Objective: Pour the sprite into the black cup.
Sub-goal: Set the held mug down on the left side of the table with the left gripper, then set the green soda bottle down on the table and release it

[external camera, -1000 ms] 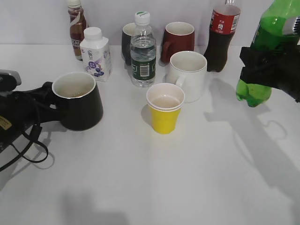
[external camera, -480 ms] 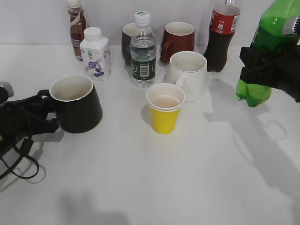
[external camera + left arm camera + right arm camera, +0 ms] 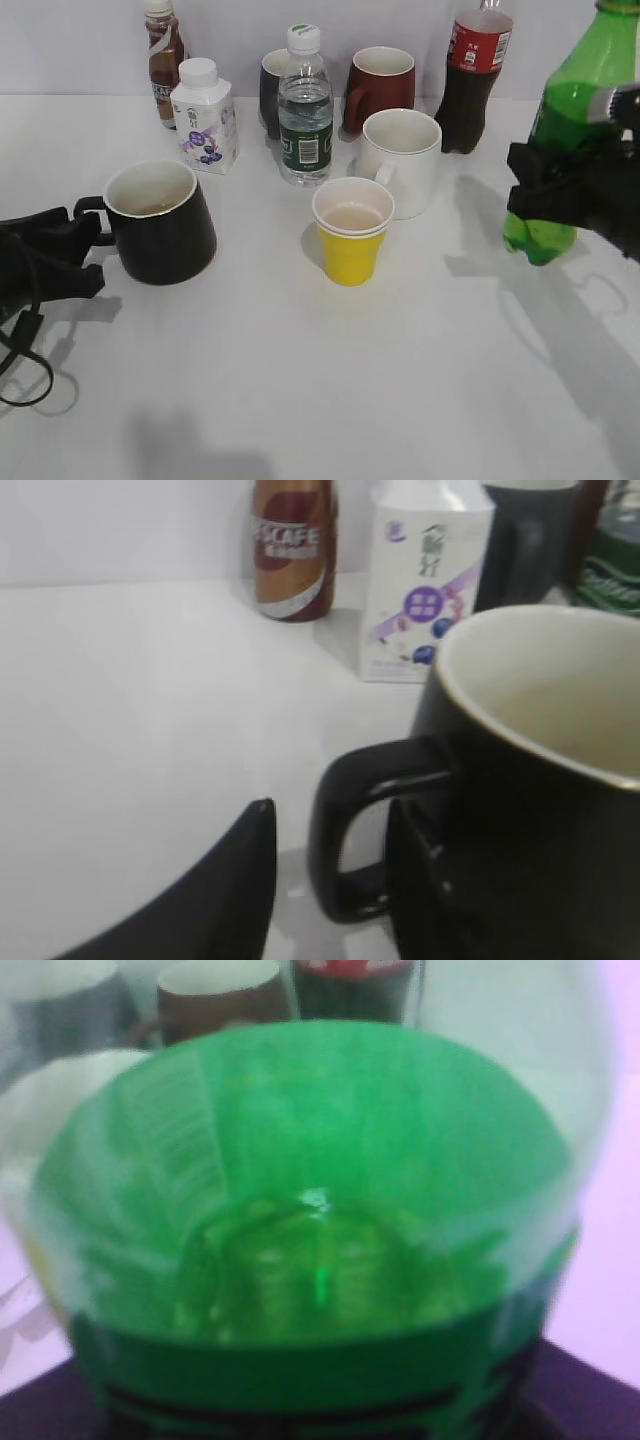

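Note:
The black cup [image 3: 165, 235] stands on the white table at the left, white inside, handle pointing left. My left gripper [image 3: 92, 250] is open, its two black fingers on either side of the handle without pinching it. In the left wrist view the cup [image 3: 540, 810] fills the right side and the handle sits between my left gripper's fingers [image 3: 335, 815]. My right gripper [image 3: 560, 190] is shut on the sprite [image 3: 572, 95], a tall green bottle held nearly upright above the table at the far right. The sprite [image 3: 310, 1210] fills the right wrist view.
A yellow paper cup [image 3: 350, 240] and a white mug [image 3: 405, 160] stand mid-table between the cup and the sprite. Behind are a water bottle [image 3: 305, 110], cola bottle [image 3: 475, 80], dark red mug [image 3: 380, 85], small dark mug [image 3: 270, 95], milk carton [image 3: 205, 115] and coffee bottle [image 3: 163, 60].
My left gripper has drawn back to the left, away from the cup's body, and the cup stays on the table. The sprite has come a little lower and more upright.

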